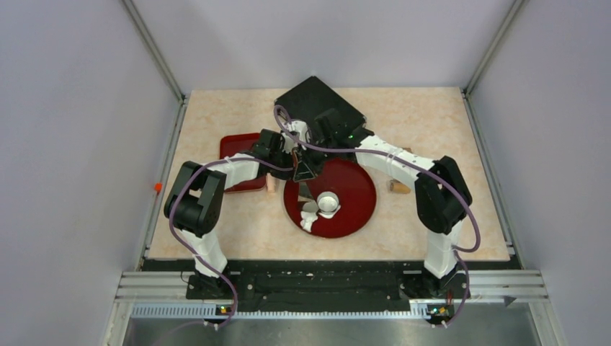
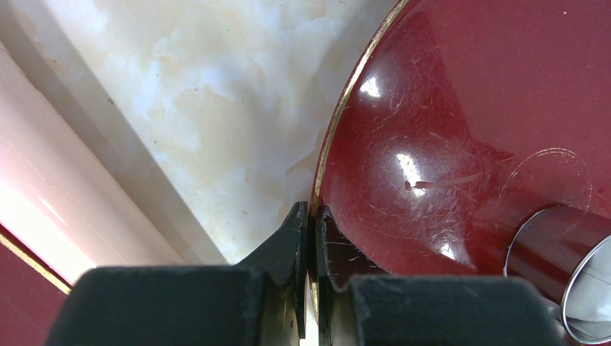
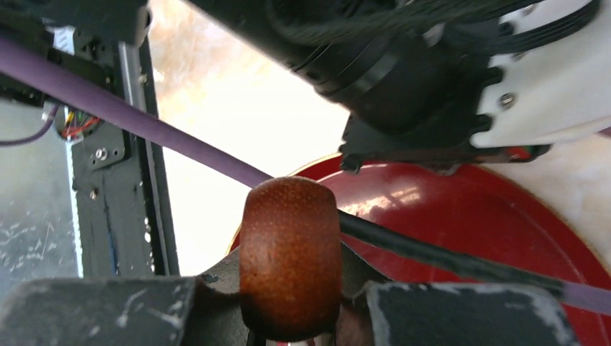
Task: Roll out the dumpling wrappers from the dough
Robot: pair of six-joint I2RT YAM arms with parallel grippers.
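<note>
The round red plate [image 1: 357, 194] lies mid-table. On it stands a small metal ring cutter [image 1: 328, 204] with white inside it. A ragged white piece of dough [image 1: 310, 218] lies beside the cutter. No separate dumpling wrappers show. My left gripper [image 2: 311, 216] is shut on the plate's gold-edged rim [image 2: 339, 122], at the plate's upper left, with the ring cutter [image 2: 569, 274] ahead of it. My right gripper [image 3: 288, 295] is shut on a rounded brown wooden handle [image 3: 288, 252] over the plate [image 3: 490, 223]. Both grippers meet near the plate's far-left edge [image 1: 302, 171].
A dark red rectangular tray [image 1: 238, 153] sits left of the plate, under the left arm. A black board [image 1: 317, 104] lies at the back. Small wooden pieces [image 1: 271, 184] [image 1: 398, 187] rest to the right of the plate. The purple cable [image 3: 180, 144] crosses the right wrist view.
</note>
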